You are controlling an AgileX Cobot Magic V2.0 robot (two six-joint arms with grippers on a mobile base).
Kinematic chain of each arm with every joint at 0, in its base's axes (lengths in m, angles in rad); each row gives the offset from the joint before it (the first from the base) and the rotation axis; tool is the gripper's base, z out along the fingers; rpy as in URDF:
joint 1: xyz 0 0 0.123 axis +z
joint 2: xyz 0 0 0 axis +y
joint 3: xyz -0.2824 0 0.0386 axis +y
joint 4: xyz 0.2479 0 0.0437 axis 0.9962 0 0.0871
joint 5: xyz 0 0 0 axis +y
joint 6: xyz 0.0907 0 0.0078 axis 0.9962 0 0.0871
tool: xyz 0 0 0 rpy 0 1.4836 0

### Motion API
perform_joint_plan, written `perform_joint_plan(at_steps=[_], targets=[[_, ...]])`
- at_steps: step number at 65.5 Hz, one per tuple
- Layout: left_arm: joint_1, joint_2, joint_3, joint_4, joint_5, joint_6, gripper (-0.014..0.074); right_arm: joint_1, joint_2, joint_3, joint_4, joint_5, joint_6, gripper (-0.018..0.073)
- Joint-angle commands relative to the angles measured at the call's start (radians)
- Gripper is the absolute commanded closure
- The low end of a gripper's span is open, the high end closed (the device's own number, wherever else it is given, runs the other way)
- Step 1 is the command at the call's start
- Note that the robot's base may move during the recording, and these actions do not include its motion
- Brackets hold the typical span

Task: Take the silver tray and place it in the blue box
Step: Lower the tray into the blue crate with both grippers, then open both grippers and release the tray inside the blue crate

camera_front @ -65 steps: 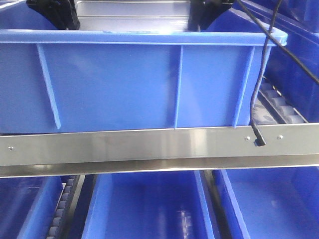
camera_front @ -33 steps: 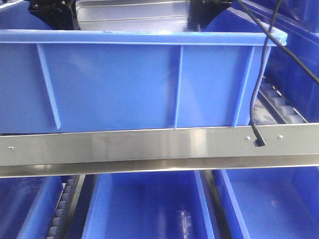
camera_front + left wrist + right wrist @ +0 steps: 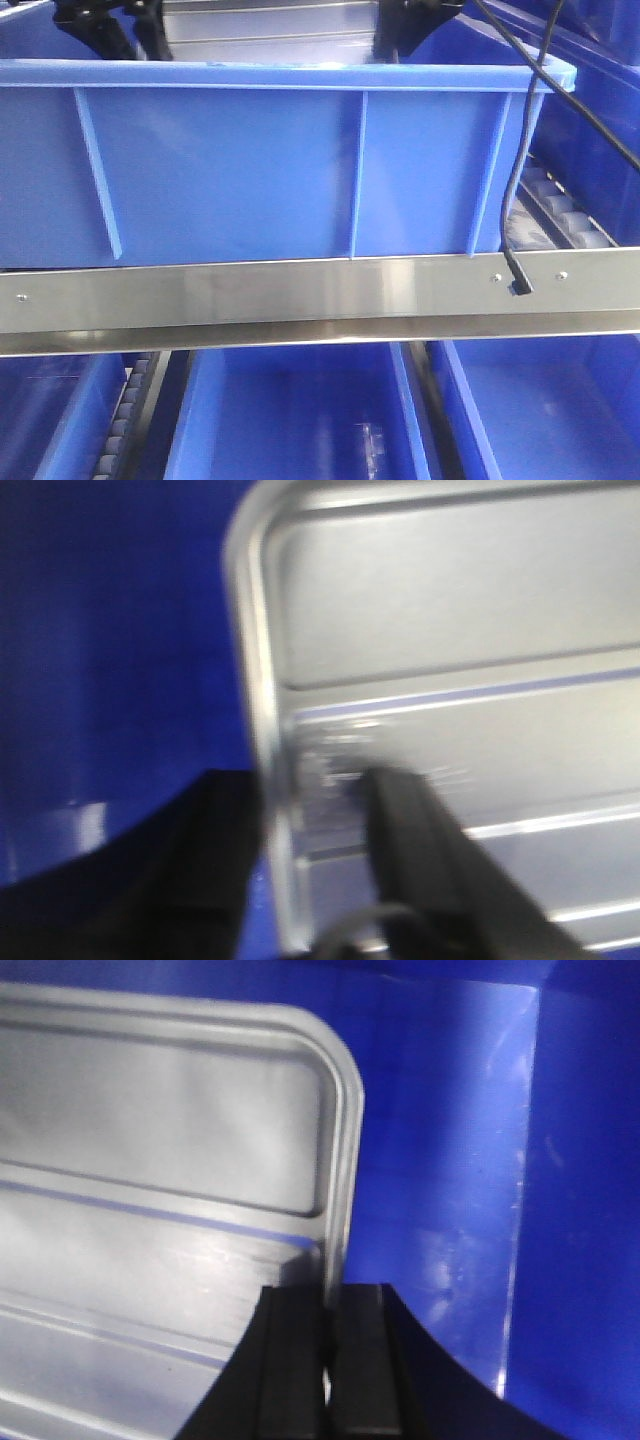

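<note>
The silver tray (image 3: 270,30) lies inside the blue box (image 3: 250,170), only its ribbed near part showing above the front rim. In the left wrist view my left gripper (image 3: 312,785) is open, its fingers (image 3: 410,830) standing either side of the silver tray's (image 3: 450,630) left rim, with the blue box's inner wall (image 3: 120,630) beside it; this view is blurred. My right gripper (image 3: 328,1295) is shut on the silver tray's (image 3: 150,1110) right rim, next to the blue box's wall (image 3: 440,1110). From the front, the left gripper (image 3: 120,30) and right gripper (image 3: 415,20) reach into the box.
A steel rail (image 3: 300,290) runs below the box's front. A black cable (image 3: 520,200) hangs down its right end to the rail. Rollers (image 3: 560,210) and another blue bin (image 3: 600,100) are on the right. Narrower blue bins (image 3: 290,420) sit on the shelf below.
My left gripper has opened and let go of the tray's left rim; its two fingers now show apart. The right gripper stays shut on the right rim.
</note>
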Motion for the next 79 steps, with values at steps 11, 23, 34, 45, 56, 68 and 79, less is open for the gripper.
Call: perform_joint_plan(at_steps=[11, 23, 34, 45, 56, 68, 79], targets=[[-0.009, -0.053, -0.045, -0.120, -0.131, -0.022, 0.0279, 0.003, -0.056, -0.043, 0.121, -0.106, -0.023, 0.0230], [0.022, -0.055, -0.045, -0.120, -0.126, -0.022, 0.0279, -0.034, -0.056, -0.043, 0.121, -0.079, -0.023, 0.0093], [0.022, -0.055, -0.045, -0.104, -0.125, -0.022, 0.0279, -0.035, -0.054, -0.043, 0.105, -0.098, -0.023, 0.0093], [0.022, -0.055, -0.045, -0.070, -0.123, -0.022, 0.0279, -0.035, -0.054, -0.043, 0.067, -0.102, -0.023, 0.0093], [0.022, -0.055, -0.045, -0.070, -0.123, -0.022, 0.0279, -0.035, -0.054, -0.043, 0.066, -0.104, -0.023, 0.0093], [0.022, -0.055, -0.045, -0.070, -0.123, -0.022, 0.0301, -0.035, -0.054, -0.043, 0.067, -0.104, -0.023, 0.0151], [0.022, -0.055, -0.045, -0.070, -0.128, -0.022, 0.0500, -0.035, -0.054, -0.043, 0.067, -0.107, -0.023, 0.0477]])
